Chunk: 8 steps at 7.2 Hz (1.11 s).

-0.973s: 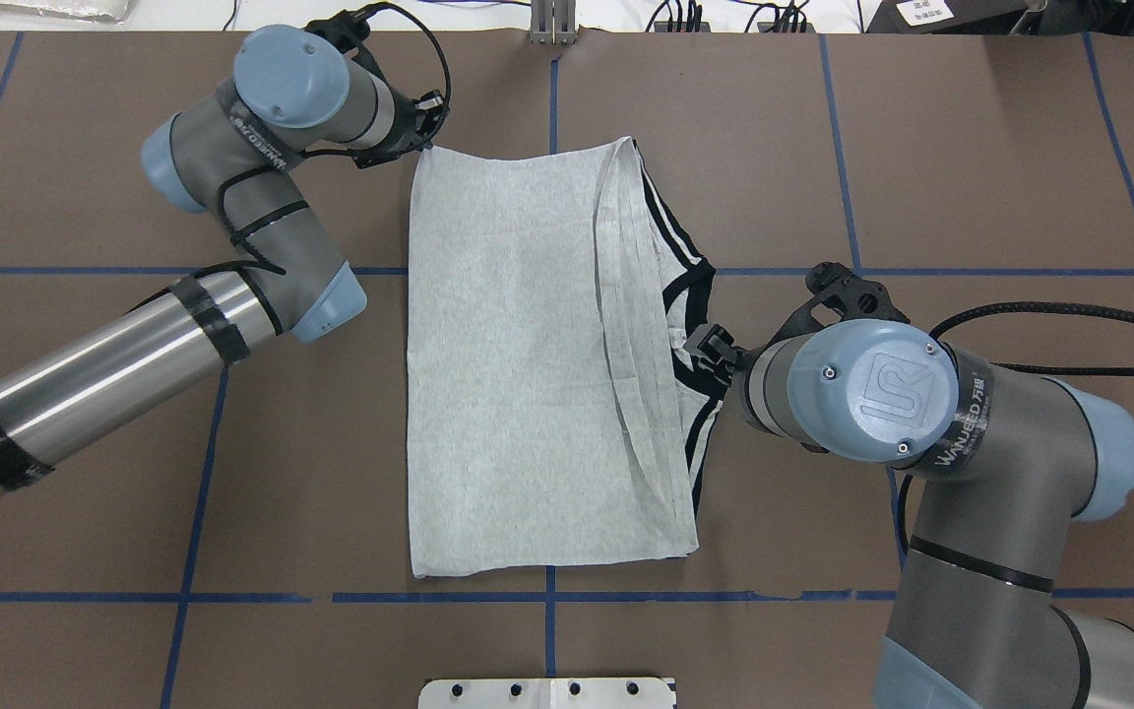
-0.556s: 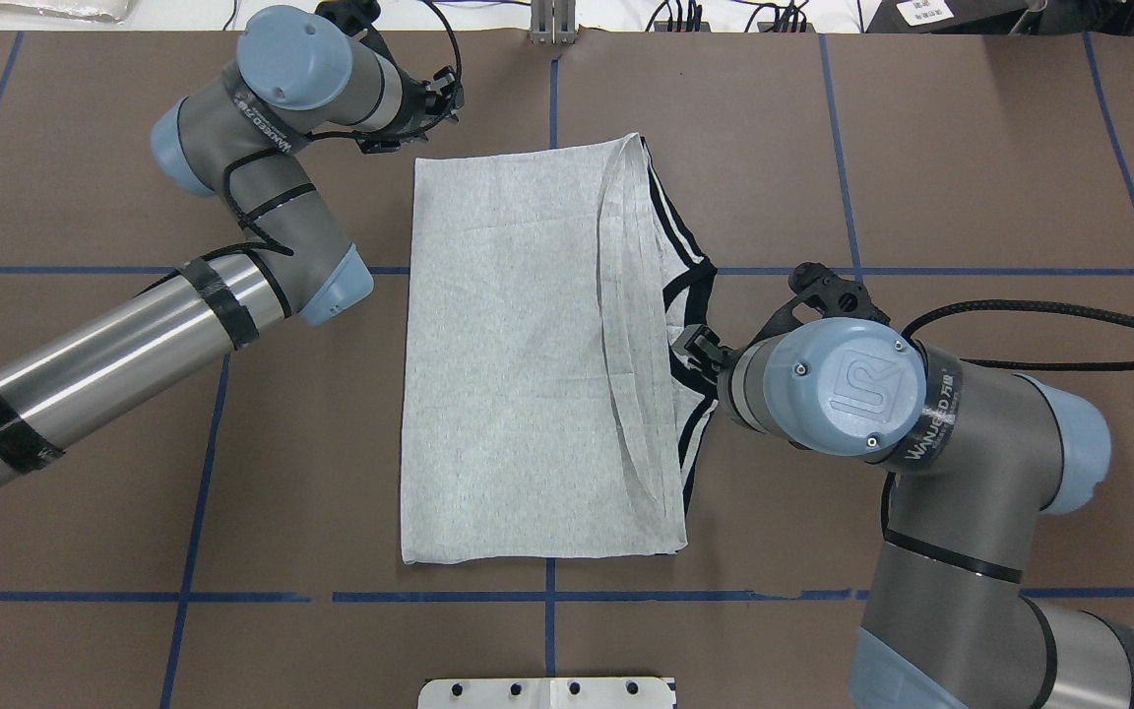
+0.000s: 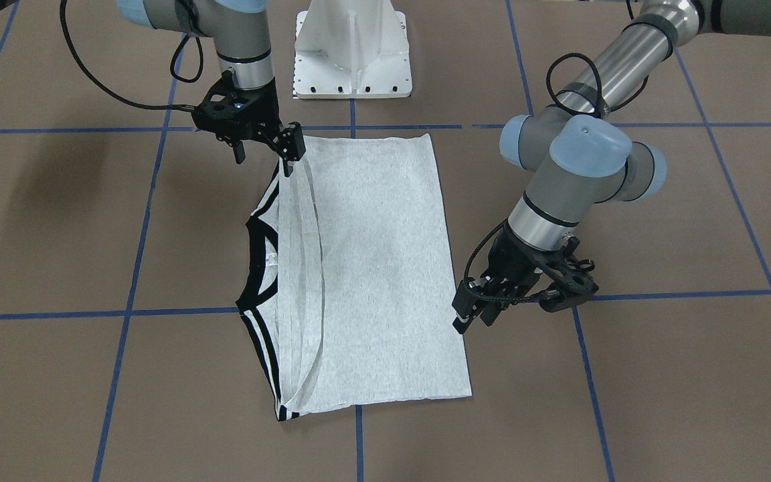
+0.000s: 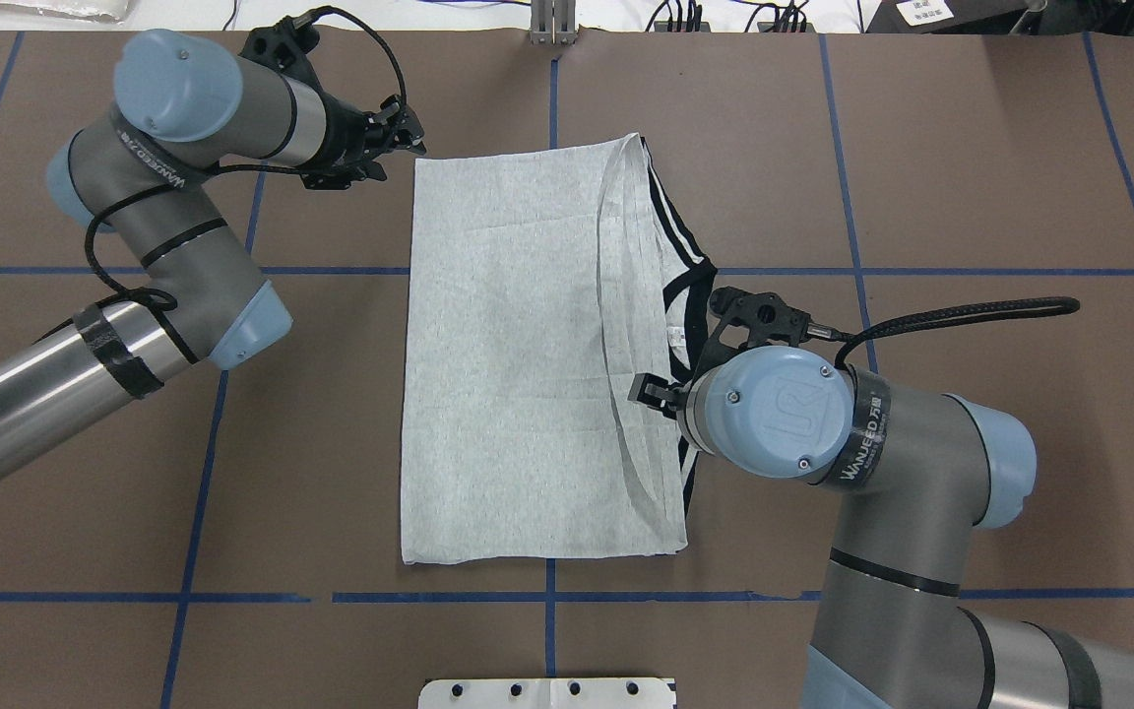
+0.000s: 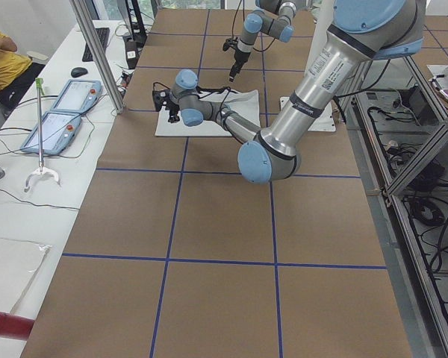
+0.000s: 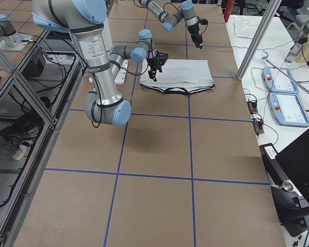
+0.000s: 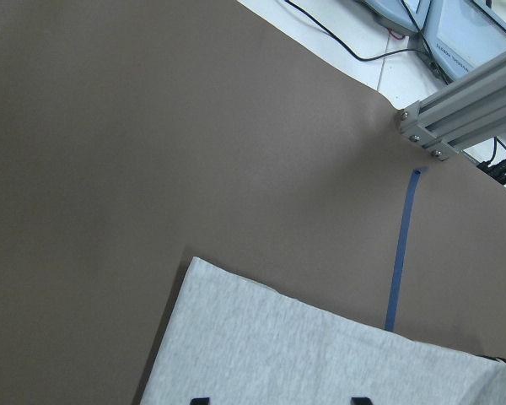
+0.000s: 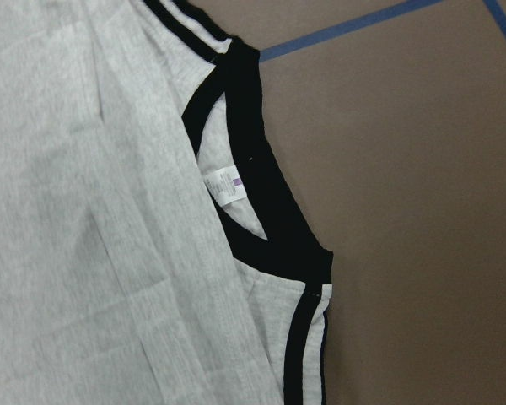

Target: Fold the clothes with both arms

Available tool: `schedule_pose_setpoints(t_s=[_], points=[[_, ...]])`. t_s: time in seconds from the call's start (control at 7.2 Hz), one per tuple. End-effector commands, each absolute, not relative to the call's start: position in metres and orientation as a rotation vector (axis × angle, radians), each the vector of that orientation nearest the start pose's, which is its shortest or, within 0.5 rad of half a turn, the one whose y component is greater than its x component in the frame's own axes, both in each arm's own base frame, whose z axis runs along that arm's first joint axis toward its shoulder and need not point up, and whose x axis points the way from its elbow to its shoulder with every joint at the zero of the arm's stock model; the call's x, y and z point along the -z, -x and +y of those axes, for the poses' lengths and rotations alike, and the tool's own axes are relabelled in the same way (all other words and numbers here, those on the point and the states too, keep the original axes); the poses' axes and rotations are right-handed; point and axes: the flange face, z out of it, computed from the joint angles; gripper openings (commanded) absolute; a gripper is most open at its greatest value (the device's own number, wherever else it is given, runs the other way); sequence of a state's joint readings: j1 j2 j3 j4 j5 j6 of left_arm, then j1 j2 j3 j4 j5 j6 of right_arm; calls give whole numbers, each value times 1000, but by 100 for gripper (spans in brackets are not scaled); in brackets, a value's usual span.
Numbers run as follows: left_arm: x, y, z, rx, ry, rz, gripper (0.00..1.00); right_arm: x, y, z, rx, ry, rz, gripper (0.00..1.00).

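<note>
Hidden: the right gripper [image 4: 648, 392] sits mostly under its own blue wrist cap [image 4: 774, 409] in the overhead view. I only get a black sliver of it over the shirt's folded edge.
Cut off: in the left wrist view just two dark fingertips [image 7: 198, 400] peek in at the bottom rim, set wide apart, with a grey cloth corner below them.
Cloth: the T-shirt [image 4: 518, 354] lies flat at the middle of the table [image 4: 971, 148]. It is folded into a tall rectangle with plain heather-grey knit facing up, and layered hems run down its right-hand part in the overhead frame.
Neck: the collar [image 8: 253, 160] is a curved black band poking out from under the fold, with a small white label [image 8: 223, 187] inside (its print is too small for me to read).
Trim: black-and-white shoulder stripes [image 8: 308, 337] run along the edge beside it.
Left side: the left gripper [image 4: 408, 138] has its fingers spread and holds nothing, just off the shirt's corner at the upper left of the overhead frame.
Right side: in the front-facing view the right gripper [image 3: 264, 162] has its fingers splayed. I cannot tell whether a tip touches the cloth.
Surface: matte brown sheet gridded with blue tape lines [image 4: 823, 271].
</note>
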<state>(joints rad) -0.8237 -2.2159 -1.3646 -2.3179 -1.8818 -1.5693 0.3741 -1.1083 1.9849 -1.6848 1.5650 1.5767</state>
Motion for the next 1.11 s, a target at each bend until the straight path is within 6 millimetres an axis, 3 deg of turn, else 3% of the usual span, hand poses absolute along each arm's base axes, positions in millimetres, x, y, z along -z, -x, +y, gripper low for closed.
schedule_pose_setpoints(t_s=[0.0,0.42,0.69,0.97], points=[[-284,-418,-604,535,-224,1203,64,-251,516,-330,-102,-150,-722,100],[-284,-418,-604,535,-224,1203,64,-258,542,-327,100,-88,-711,100],[-284,-416,-604,539,-223,1205,64,-263,546,-328,144,-91,-695,100],[-281,-417,-603,542,-222,1210,64,-274,566,-336,197,-94,-653,100]])
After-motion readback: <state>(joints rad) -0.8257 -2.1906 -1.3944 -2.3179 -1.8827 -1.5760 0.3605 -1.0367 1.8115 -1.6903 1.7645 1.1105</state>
